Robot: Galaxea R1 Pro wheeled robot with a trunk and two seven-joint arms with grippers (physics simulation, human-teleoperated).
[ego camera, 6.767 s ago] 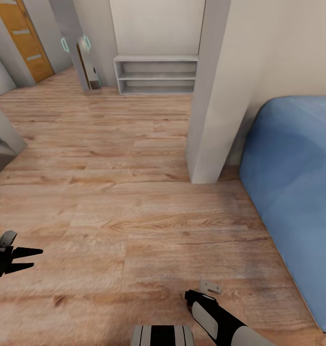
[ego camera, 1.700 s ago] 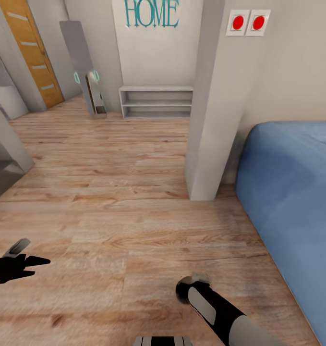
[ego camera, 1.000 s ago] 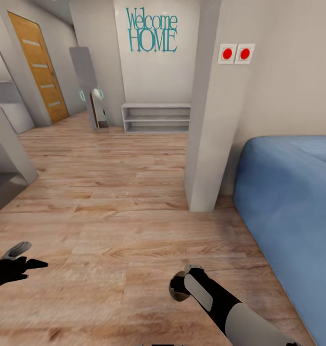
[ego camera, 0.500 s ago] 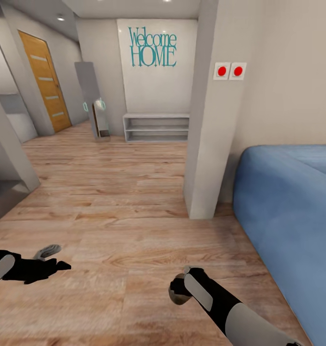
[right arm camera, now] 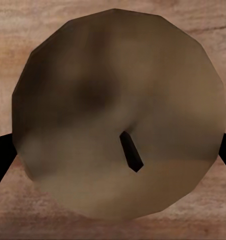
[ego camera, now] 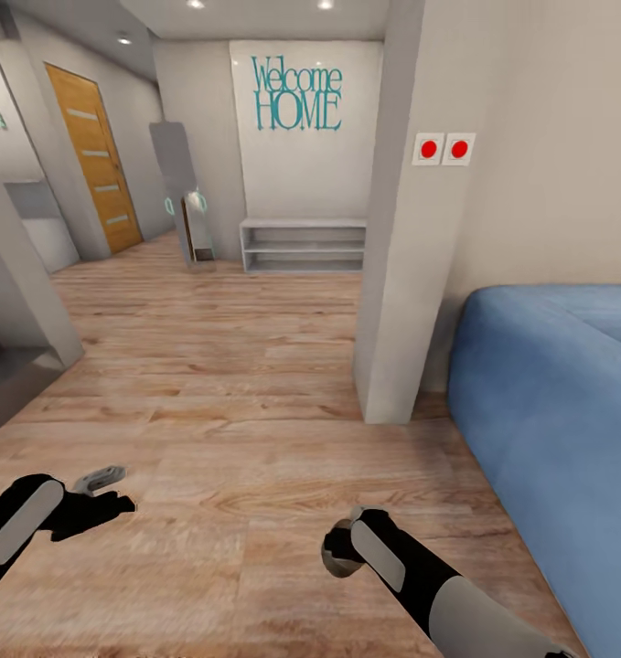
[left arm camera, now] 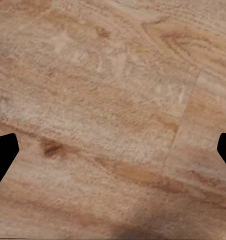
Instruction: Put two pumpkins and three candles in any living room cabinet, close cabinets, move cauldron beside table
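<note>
We carry one candle (right arm camera: 120,117) in our right gripper (ego camera: 342,556): the right wrist view looks straight down on its flat tan-grey top with a short dark wick, and the black jaws show at either side of it, closed on its body. In the head view the candle is the small tan-grey disc at the tip of that arm, held low over the wooden floor (ego camera: 209,366), which we judge is a carrying pose that keeps the candle steady while the base travels toward a cabinet. Our left gripper (ego camera: 104,489) hangs over bare planks with its jaws spread wide and nothing between them, free for opening a cabinet front or taking a second item. No pumpkin, cauldron or dark cabinet is in sight from here, so we judge the task is at an early or middle carrying stage. Ahead, a white pillar (ego camera: 397,228) stands just beside the near corner of a blue sofa (ego camera: 548,411), closing off our right side. The open room lies to the left of the pillar, where the floor runs clear toward a white open shelf unit (ego camera: 303,247) under the "Welcome HOME" lettering (ego camera: 296,91), a leaning mirror (ego camera: 184,196) and an orange door (ego camera: 98,155).
</note>
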